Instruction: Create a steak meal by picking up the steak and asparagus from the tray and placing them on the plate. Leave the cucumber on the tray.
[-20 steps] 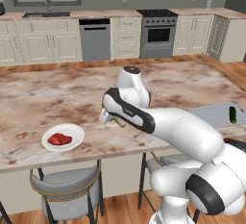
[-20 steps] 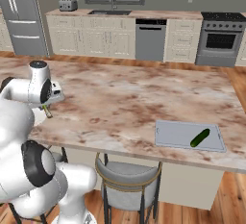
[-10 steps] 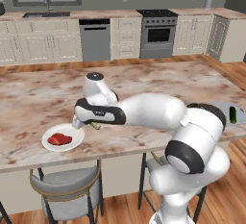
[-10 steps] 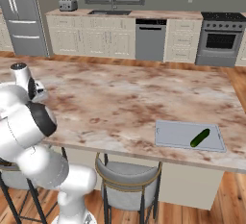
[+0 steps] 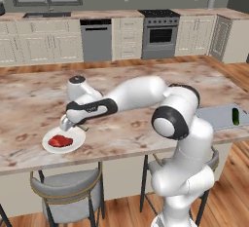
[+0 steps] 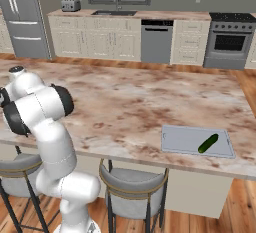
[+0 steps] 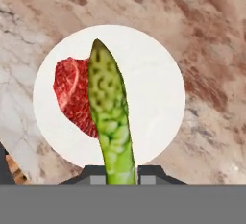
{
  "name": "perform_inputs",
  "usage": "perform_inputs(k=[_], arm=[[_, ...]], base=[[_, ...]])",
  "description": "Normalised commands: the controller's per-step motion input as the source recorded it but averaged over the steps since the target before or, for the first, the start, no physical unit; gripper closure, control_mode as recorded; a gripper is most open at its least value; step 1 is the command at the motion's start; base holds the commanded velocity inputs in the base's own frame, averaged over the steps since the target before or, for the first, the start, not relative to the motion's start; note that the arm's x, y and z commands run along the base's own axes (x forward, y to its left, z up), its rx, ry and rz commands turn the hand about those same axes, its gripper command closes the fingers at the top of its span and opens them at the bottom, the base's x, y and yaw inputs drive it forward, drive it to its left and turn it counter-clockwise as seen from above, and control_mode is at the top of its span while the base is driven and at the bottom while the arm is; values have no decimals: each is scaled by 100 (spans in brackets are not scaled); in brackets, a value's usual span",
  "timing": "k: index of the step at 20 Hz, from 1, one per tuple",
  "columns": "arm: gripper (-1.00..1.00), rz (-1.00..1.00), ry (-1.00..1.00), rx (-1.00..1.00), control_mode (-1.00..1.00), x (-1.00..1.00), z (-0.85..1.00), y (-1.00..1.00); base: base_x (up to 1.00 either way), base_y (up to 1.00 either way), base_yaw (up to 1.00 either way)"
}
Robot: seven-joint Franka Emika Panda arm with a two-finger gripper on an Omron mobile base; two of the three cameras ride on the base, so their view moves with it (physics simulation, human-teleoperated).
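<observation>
The round white plate lies on the marble counter with the raw-red steak on its left half. My gripper hangs just above the plate, shut on the asparagus, whose pale green stalk points out over the dish and partly covers the steak. From the left base view, the gripper hovers at the upper right rim of the plate, which holds the steak. The grey-blue tray sits far to the right with the dark green cucumber on it.
Bar stools stand along the counter's near edge, below the plate. The tray with the cucumber lies near the counter's right front edge. A wide stretch of marble separates plate and tray.
The arm has swung left across the counter, carrying the asparagus from mid-counter to just above the plate. Plate, steak, tray and cucumber have stayed put.
</observation>
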Motion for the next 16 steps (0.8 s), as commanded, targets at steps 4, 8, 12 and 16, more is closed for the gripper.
perform_inputs(k=[4, 8, 12, 16], arm=[[100, 3, 2, 0, -100, 40, -43, 10], [100, 3, 1, 0, -100, 40, -42, 11], [100, 2, 1, -1, -100, 35, -42, 16], [100, 1, 0, -3, -100, 18, -40, 25]], base=[[0, 0, 0], [0, 0, 0], [0, 0, 0], [0, 0, 0]])
